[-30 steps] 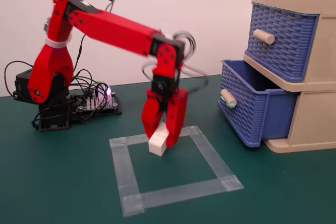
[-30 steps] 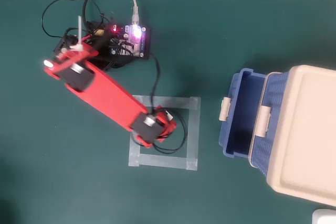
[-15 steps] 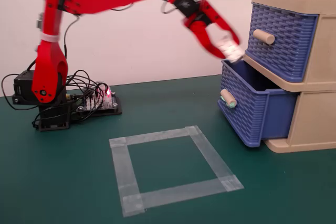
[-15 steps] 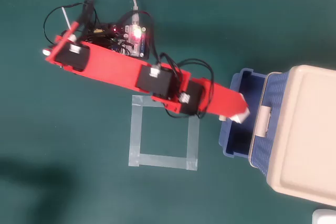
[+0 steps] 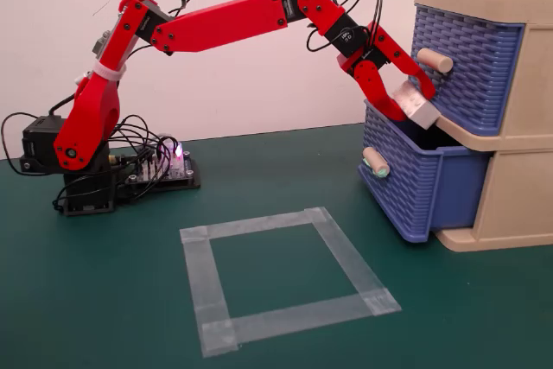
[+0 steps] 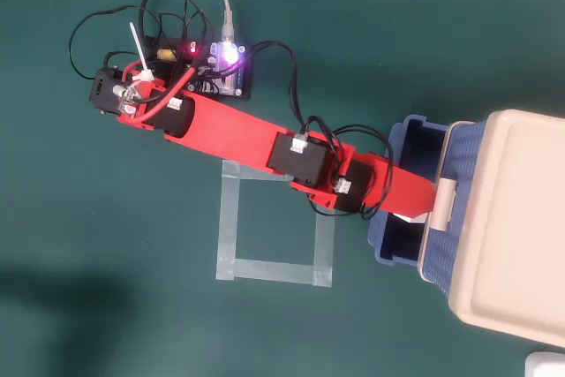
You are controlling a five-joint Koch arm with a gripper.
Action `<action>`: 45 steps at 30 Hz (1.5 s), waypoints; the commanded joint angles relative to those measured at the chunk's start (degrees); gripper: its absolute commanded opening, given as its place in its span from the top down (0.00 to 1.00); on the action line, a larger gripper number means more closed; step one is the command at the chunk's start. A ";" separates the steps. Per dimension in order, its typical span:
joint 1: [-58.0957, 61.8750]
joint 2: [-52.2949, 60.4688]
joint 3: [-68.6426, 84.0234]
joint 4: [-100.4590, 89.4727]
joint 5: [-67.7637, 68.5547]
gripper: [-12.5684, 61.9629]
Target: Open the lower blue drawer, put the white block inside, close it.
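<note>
A green tabletop [image 5: 285,162] carries a tape square [image 5: 285,278], clear of the arm. Rightward, the tool [image 5: 413,108] is letting go of the white block [image 5: 418,107] above the pulled-out lower blue drawer [image 5: 415,183], beneath the upper drawer's handle [image 5: 435,60].

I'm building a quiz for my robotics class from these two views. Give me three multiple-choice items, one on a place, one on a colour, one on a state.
1. Where is the white block?
A. inside the tape square
B. over the open lower blue drawer
C. on top of the cabinet

2. What colour are the ends of the lower drawer's handle?
A. teal-green
B. red
C. plain beige

3. What state is the lower drawer in?
A. closed flush
B. pulled out
C. removed from the cabinet

Answers:
1 B: in the fixed view the claw is letting go of the block just above the drawer's opening.
2 A: the handle's tips show teal-green.
3 B: it juts forward from the beige cabinet in both views.
</note>
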 commanded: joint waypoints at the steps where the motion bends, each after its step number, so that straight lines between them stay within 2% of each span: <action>1: -0.62 4.13 -3.16 -1.41 1.49 0.38; 5: -0.62 12.92 -2.55 2.64 1.58 0.37; 8: -0.35 19.07 -2.46 14.41 1.32 0.38; 13: 0.88 20.04 -1.76 35.07 -6.50 0.38; 16: 4.04 13.01 -0.79 40.96 -19.25 0.38; 19: 4.83 5.10 -2.72 38.85 -24.61 0.38; 29: 1.14 -16.79 -24.70 21.09 -24.96 0.38; 35: -1.49 -22.59 -30.76 19.42 -25.22 0.37; 37: -1.14 -20.92 -31.03 24.08 -25.22 0.37; 39: -0.26 -13.80 -31.46 34.72 -25.22 0.37; 42: 10.46 3.69 -31.03 53.96 -25.75 0.37; 45: 25.05 19.51 -25.93 54.93 -26.98 0.37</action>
